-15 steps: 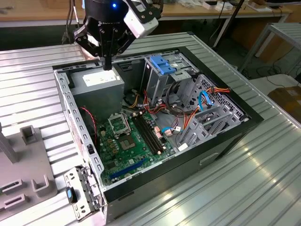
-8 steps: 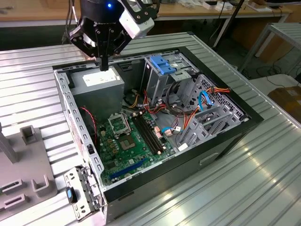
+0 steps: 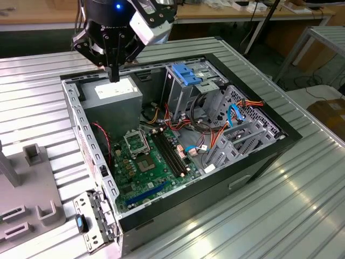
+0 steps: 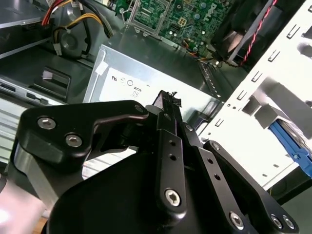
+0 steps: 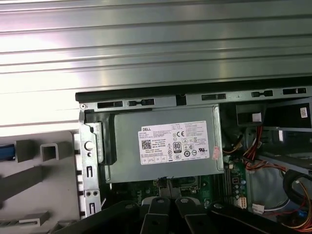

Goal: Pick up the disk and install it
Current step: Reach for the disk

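Ribbed metal tabletop [image 3: 302, 210] bears an open computer case [image 3: 253, 172]; black pincer [image 3: 114, 77], clenched empty, hovers over its boxy grey power supply [image 3: 116, 98].

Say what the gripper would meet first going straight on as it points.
Most likely the labelled top of the power supply, directly beneath the gripper; the gap between them is hard to judge.

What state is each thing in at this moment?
gripper: shut, holding nothing, above the power supply.
computer case: lying on its side, side panel off, inside exposed.
power supply: seated in the case's corner.
blue bracket: sitting on top of the drive bay.
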You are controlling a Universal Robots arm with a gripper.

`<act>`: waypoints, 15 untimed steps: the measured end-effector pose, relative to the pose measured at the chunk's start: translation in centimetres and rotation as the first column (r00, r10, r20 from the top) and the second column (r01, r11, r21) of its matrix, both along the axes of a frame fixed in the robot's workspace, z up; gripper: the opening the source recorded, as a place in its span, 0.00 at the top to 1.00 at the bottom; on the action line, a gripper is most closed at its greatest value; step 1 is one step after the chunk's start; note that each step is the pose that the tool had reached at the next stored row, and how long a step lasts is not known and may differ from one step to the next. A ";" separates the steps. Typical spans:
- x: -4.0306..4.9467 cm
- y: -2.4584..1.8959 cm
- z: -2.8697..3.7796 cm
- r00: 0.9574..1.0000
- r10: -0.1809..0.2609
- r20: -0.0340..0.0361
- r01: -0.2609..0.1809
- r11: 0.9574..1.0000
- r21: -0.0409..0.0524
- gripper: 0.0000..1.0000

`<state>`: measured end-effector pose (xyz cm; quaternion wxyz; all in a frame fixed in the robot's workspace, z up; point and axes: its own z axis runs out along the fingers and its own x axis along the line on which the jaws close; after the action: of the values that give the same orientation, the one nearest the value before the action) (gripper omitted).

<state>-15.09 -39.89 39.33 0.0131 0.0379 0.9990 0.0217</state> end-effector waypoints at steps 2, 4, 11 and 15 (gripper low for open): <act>-0.90 0.00 0.00 1.000 0.000 0.000 0.000 1.000 0.000 0.89; -1.43 0.00 0.00 1.000 0.000 0.000 0.000 1.000 0.000 0.89; -4.10 0.00 -0.01 1.000 0.000 0.000 0.000 1.000 0.000 0.89; -6.08 0.00 -0.01 1.000 0.000 0.000 0.000 1.000 0.000 0.89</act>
<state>-21.17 -39.89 39.32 0.0131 0.0379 0.9990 0.0217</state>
